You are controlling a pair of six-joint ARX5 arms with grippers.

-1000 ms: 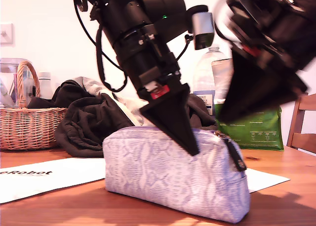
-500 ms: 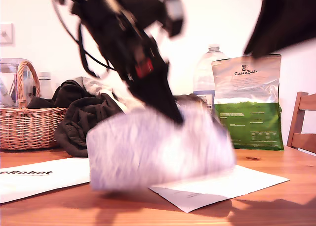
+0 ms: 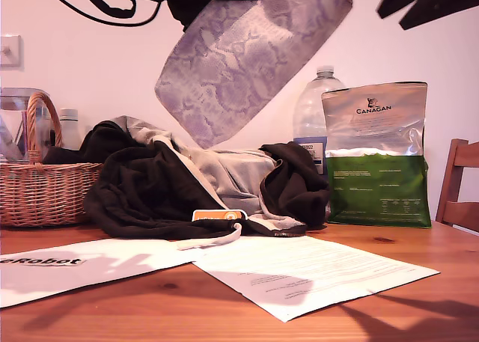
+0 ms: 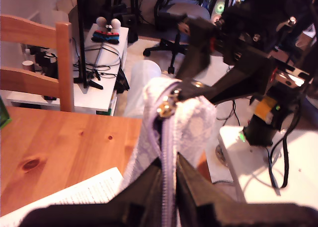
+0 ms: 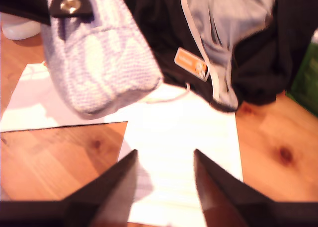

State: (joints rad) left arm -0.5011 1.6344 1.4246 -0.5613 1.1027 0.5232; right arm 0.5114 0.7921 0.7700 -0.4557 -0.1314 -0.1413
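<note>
My first gripper (image 4: 169, 170) pinches the snakeskin-print zip pouch (image 3: 251, 54) along its zipper. The pouch hangs tilted at the exterior view's top centre, above the jacket (image 3: 187, 185). My second gripper (image 5: 164, 160) gapes wide over a paper sheet (image 5: 184, 132).

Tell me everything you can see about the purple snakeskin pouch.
The pouch is soft fabric, lavender and white in a snakeskin print, with a purple zipper along its top and a black tab with a metal stud at one end. It hangs tilted in the air, above the dark jacket. My first gripper pinches it at the zipper seam.
</note>
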